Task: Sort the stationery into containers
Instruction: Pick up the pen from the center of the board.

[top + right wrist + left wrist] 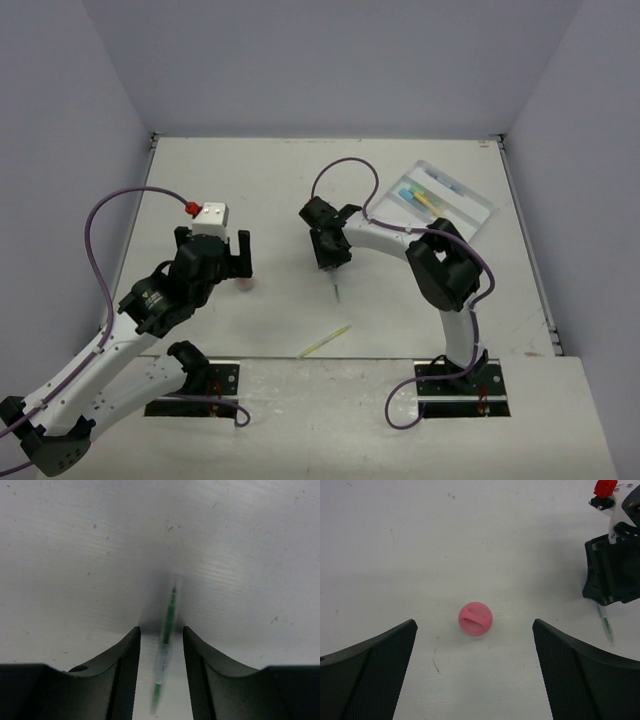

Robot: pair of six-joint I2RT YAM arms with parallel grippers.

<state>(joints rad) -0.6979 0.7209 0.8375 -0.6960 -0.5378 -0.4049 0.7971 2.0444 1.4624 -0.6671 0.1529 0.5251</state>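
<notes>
Pen position: the thin green plastic pen (167, 630) lies flat on the white desk (75, 540), directly between the fingers of your right pincer (161, 630), with its long axis crossing the closing line squarely. The pincer is narrow, with slivers of desk showing either side, so a grip isn't confirmed. The right arm reaches inward, wrist pitched down, well apart from the clear three-compartment plastic tray (480, 215). Your left pincer (474, 622) stands wide over the stubby pink cylinder (475, 619).

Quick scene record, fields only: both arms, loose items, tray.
left fingers: open, high above the pink cylinder, not touching
right fingers: straddling the green pen, gaps showing both sides
yellow-green pen: loose on the table, near edge
tray: far right, some blue and yellow items inside
</notes>
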